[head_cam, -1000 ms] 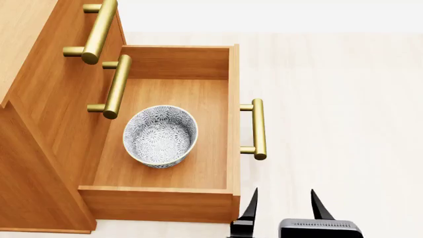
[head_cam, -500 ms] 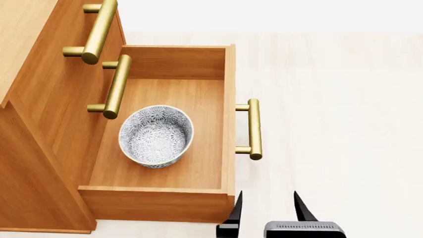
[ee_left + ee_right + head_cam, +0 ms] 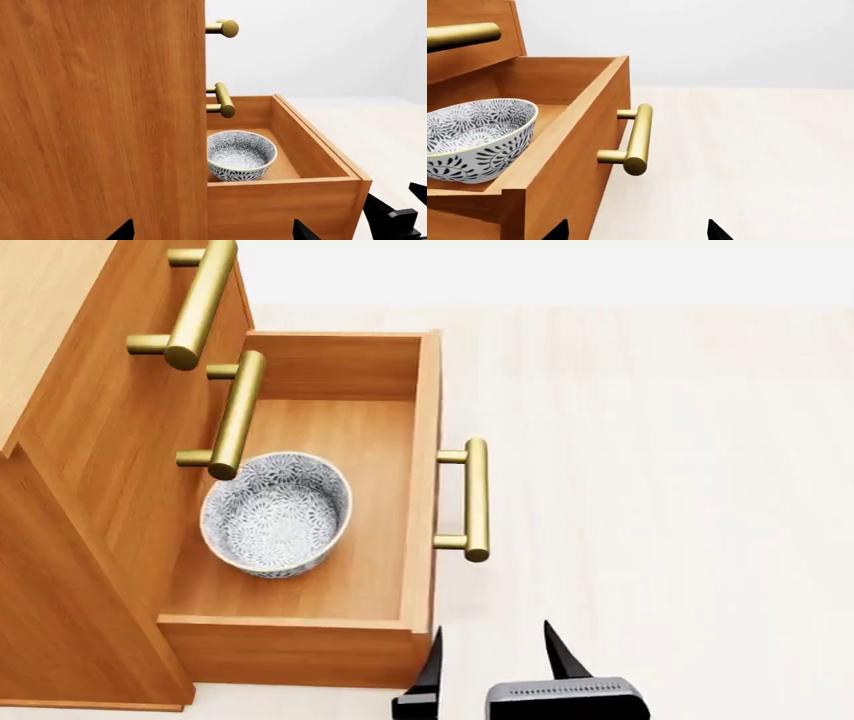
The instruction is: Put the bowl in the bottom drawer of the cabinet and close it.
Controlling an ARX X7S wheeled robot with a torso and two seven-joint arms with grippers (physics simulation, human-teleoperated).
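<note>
The white, grey-blue patterned bowl (image 3: 274,513) (image 3: 240,155) (image 3: 477,137) sits upright inside the bottom drawer (image 3: 424,440) (image 3: 280,205) (image 3: 574,150) of the orange-brown cabinet (image 3: 80,490) (image 3: 100,125). The drawer stands partly pulled out, and its brass handle (image 3: 467,498) (image 3: 634,140) is free. My right gripper (image 3: 490,632) (image 3: 637,230) is open and empty, low by the drawer front's near corner, below the handle; whether a finger touches the wood I cannot tell. Facing the cabinet's side and the drawer's side wall, my left gripper (image 3: 212,227) is open and empty.
The two upper drawers are shut; their brass handles (image 3: 200,300) (image 3: 234,415) overhang the open drawer's back part. Pale floor (image 3: 667,490) stretches in front of the cabinet.
The bottom drawer has slid partway into the cabinet, carrying the bowl with it. My right gripper has moved the same way along the drawer front.
</note>
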